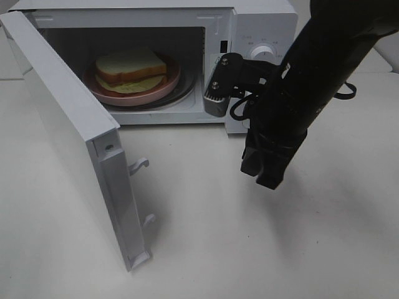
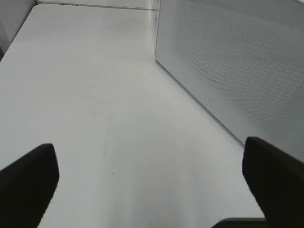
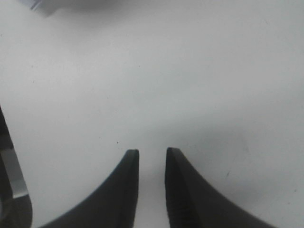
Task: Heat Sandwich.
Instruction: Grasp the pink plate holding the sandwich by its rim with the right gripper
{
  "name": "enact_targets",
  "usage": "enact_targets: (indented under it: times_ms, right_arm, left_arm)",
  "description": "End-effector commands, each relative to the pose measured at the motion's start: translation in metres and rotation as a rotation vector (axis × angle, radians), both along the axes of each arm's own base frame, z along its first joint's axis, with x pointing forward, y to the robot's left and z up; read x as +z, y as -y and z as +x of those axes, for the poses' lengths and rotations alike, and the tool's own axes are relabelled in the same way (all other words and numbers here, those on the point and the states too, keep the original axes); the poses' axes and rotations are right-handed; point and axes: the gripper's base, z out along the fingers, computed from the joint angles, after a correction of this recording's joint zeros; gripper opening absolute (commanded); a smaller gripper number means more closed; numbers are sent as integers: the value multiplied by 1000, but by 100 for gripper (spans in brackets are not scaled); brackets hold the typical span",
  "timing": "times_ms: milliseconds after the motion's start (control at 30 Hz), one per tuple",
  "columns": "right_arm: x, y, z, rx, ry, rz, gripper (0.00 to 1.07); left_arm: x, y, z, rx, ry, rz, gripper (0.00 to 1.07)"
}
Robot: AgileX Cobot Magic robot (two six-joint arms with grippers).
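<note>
Right gripper (image 3: 152,154): narrow gap between fingers, holding nothing, over table (image 1: 206,249) in front of microwave (image 1: 262,25). Left gripper (image 2: 148,156): spread wide, empty, near door (image 2: 237,61) outer face. Sandwich (image 1: 131,65) on pink plate (image 1: 134,94) inside microwave cavity, door open.

The sandwich (image 1: 130,70), white bread with pale green filling, lies flat on a pink plate (image 1: 163,89) inside the open microwave (image 1: 259,28).

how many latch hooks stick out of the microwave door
2, both on the free edge of the open door: the upper hook and the lower hook below it. Nothing covers that edge, so none seem hidden.
</note>
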Motion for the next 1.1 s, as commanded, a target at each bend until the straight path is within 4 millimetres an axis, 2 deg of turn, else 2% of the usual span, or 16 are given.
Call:
enact_targets:
  times_ms: [33, 100, 133, 167, 200, 300, 333, 400, 433, 467, 567, 867, 1100]
  right_arm:
    - [4, 1, -1, 171, 40, -25, 26]
    - [4, 2, -1, 249, 63, -44, 31]
    - [4, 2, 0, 261, 69, -51, 39]
    - [4, 2, 0, 261, 69, -51, 39]
    - [3, 3, 0, 270, 75, -57, 44]
    - [4, 4, 3, 280, 106, -79, 65]
    - [4, 4, 3, 280, 106, -79, 65]
    - [4, 4, 3, 248, 105, -73, 80]
    - [4, 4, 3, 232, 102, -76, 92]
    - [4, 4, 3, 232, 100, -76, 96]
    - [4, 4, 3, 233, 100, -76, 101]
    - [4, 5, 4, 246, 105, -84, 99]
    - [4, 5, 4, 400, 141, -109, 97]
  left_arm:
    - [1, 1, 0, -1, 19, -8, 98]
    - [1, 1, 0, -1, 19, -8, 98]
    - [1, 1, 0, -1, 19, -8, 98]
    - [1, 1, 0, -1, 19, -8, 98]
    - [1, 1, 0, -1, 19, -8, 98]
    - [1, 1, 0, -1, 19, -8, 98]
    - [1, 1, 0, -1, 19, -8, 98]
    - [1, 1, 0, -1, 19, -8, 98]
    - [1, 1, 0, -1, 19, -8, 98]
    - [1, 1, 0, -1, 19, -8, 98]
    - [1, 1, 0, -1, 19, -8, 98]
    - [1, 1, 0, -1, 19, -8, 98]
    - [1, 1, 0, -1, 19, -8, 98]
